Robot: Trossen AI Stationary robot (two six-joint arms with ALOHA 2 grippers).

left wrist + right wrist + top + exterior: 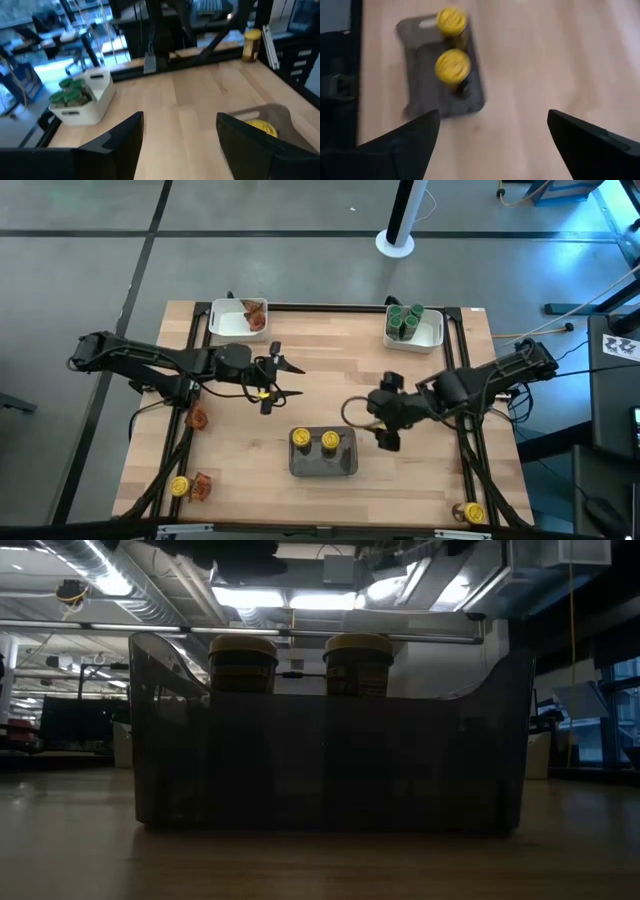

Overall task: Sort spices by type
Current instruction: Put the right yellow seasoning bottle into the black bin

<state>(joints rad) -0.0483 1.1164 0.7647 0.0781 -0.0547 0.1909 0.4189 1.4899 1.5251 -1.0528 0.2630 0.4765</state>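
Grey tray [324, 465]: I see two yellow-lidded jars [314, 441] standing side by side in it, near the front middle of the worktop [330, 370]. Low view confirms both upright behind the tray's front wall.
White tray, right back [432, 332]: green-lidded jars [404, 319] grouped inside. Looks sorted.
White tray, left back [222, 320]: reddish-orange packets [253, 314] in it.
Left to do: one packet [196, 419] at the left edge, one more packet [202, 487] with a yellow-lidded jar [179, 486] at the front-left corner, another yellow-lidded jar [473, 512] at the front-right corner. My read: roughly past halfway, four strays left.
Right gripper [386, 437]: just beside the grey tray's right end, jaws wide, nothing between them in my wrist view, which looks down on the two jars.
Left gripper [270, 381]: hangs over the left-middle worktop. Something yellow sits at its jaws in the high view; the wrist view shows a gap and nothing between the fingers. It holds nothing.
Hard to make out: exact count of green jars and packets; the low view is filled by the grey tray, with the left gripper only just showing at the top edge.
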